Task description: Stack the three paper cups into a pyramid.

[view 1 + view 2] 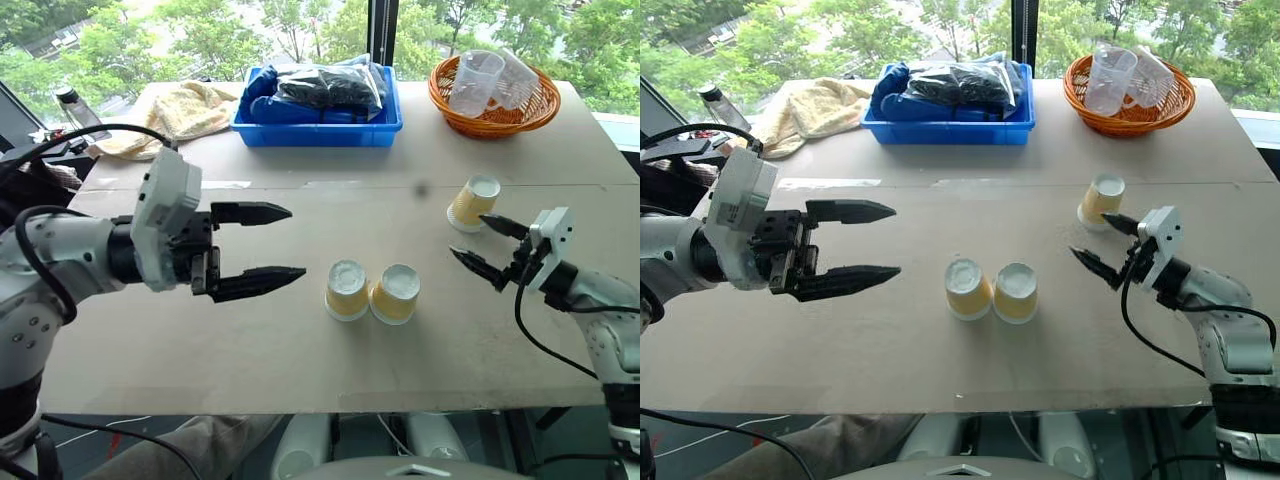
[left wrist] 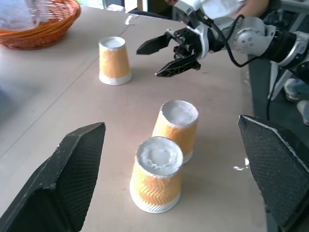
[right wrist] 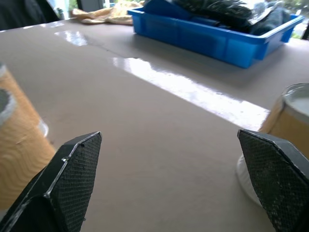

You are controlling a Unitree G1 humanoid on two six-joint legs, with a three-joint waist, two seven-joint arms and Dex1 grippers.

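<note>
The three paper cups all stand upside down on the table (image 1: 250, 350): two of them (image 1: 347, 290) (image 1: 395, 294) touch side by side between the pincers, just beyond the tips of the left gripper (image 1: 285, 243), and the third cup (image 1: 473, 203) stands apart, just beside the far finger of the right gripper (image 1: 480, 245). Both pincers are spread wide and hold nothing, hovering over the table and pointing toward each other. Farther off behind the right gripper sits an orange basket (image 1: 500, 118) with clear cups, and beyond the middle a blue tray (image 1: 318, 128).
</note>
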